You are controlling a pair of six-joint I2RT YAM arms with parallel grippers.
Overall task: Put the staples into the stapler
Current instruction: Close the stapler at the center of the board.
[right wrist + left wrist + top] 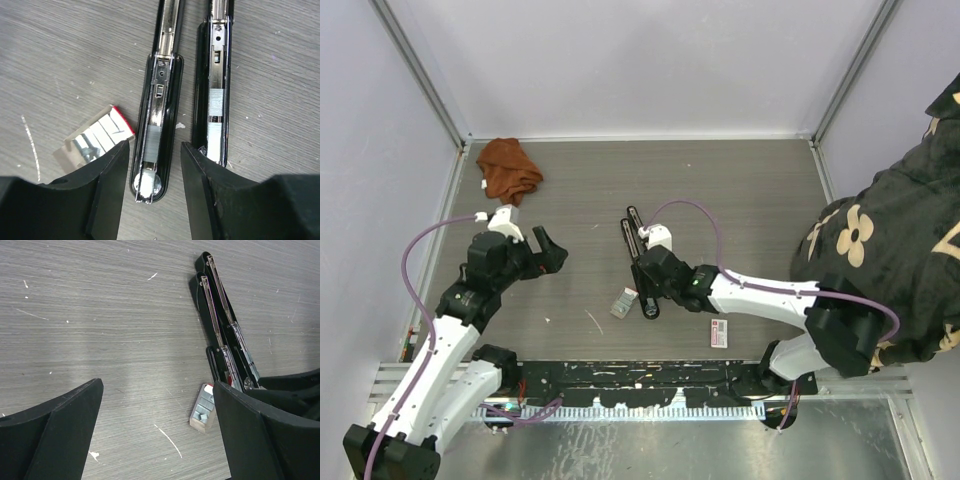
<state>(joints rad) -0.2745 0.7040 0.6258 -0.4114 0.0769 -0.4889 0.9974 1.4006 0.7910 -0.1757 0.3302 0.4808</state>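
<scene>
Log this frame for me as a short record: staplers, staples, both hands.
staplers: two, opened flat, mid-table
staples: in small tray beside staplers, on their left
box: lying apart, right of staplers
left hand: open, empty, off to the left
right hand: open, straddling one stapler
cloth: far left corner

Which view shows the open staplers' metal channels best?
Right wrist: it looks straight down on the staplers from close up, so both metal channels are sharp. Left wrist shows most of their length at a slant, the near ends behind its own tool finger. Top view has them small, partly under the right arm.
</scene>
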